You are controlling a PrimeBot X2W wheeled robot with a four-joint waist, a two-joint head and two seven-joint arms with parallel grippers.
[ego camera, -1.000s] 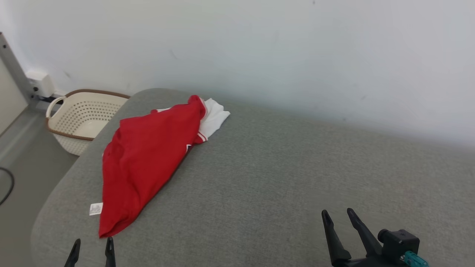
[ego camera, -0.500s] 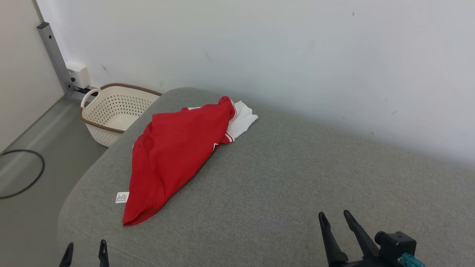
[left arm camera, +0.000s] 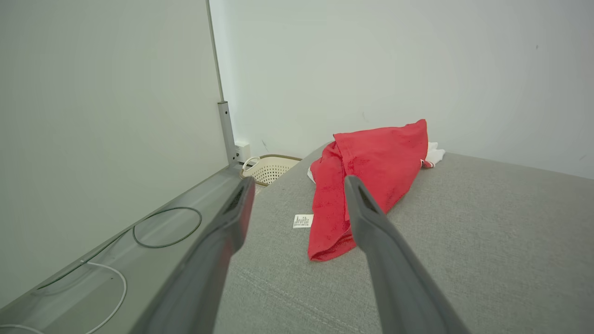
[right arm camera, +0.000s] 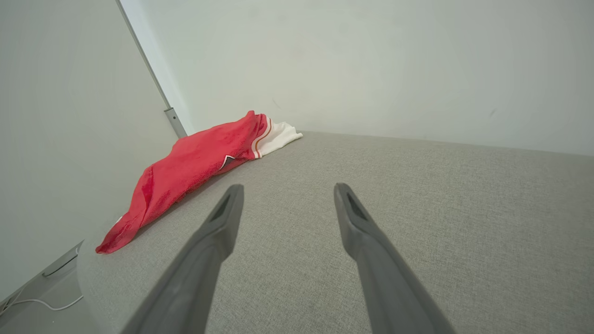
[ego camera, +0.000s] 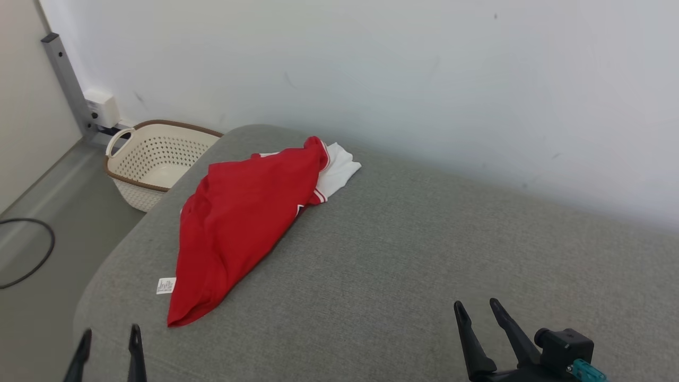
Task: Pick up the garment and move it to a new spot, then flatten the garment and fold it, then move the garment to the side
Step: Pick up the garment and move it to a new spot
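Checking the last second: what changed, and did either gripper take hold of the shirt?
The head camera's view shifted slightly, and both grippers moved a little. Nothing was grasped or released. The red garment lies where it was on the grey cushion. The left gripper and right gripper stay open and empty.

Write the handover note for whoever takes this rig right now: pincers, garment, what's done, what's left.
Left pincer: open, empty, short of the near tip of the garment.
Right pincer: open, empty, over bare grey surface, well apart from the garment.
Garment: red with white trim, bunched on the surface's far left part, label showing at its near edge. A basket stands on the floor beyond.
Done: nothing visible; garment not gripped.
Left: pick up, relocate, flatten, fold, move aside.
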